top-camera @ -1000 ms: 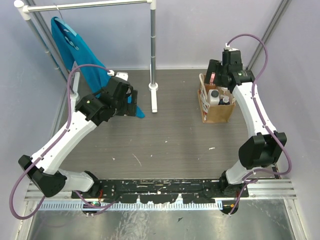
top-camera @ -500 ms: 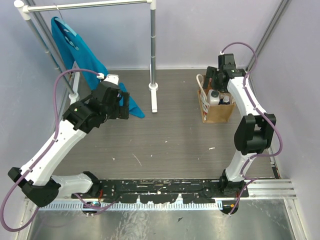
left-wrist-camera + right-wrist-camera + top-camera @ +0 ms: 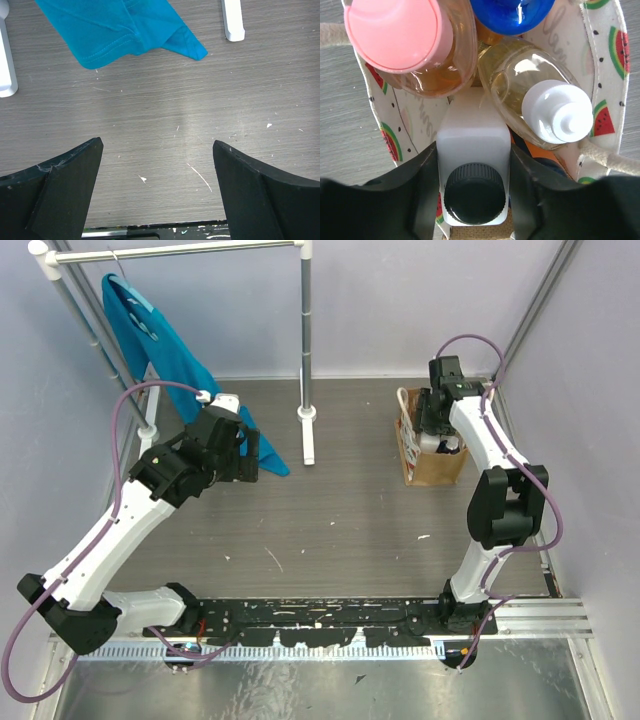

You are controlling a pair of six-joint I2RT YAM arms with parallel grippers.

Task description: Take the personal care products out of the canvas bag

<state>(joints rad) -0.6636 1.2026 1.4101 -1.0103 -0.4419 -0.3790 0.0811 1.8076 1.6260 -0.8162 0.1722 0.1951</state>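
Inside the canvas bag (image 3: 432, 465), the right gripper (image 3: 473, 165) has sunk lower than a moment ago, pinching the white bottle (image 3: 474, 130). The left gripper (image 3: 157, 165) hangs spread, barely shifted.

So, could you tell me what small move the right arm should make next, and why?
Probably lift the right tool with the white bottle: its fingers flank it inside the canvas bag and have closed on it.

Bag (image 3: 432, 466) right, rack (image 3: 306, 335) left
The bottles (image 3: 474, 145) stand packed in the bag on the desk (image 3: 340, 510); a garment (image 3: 150, 335) hangs from the rack.
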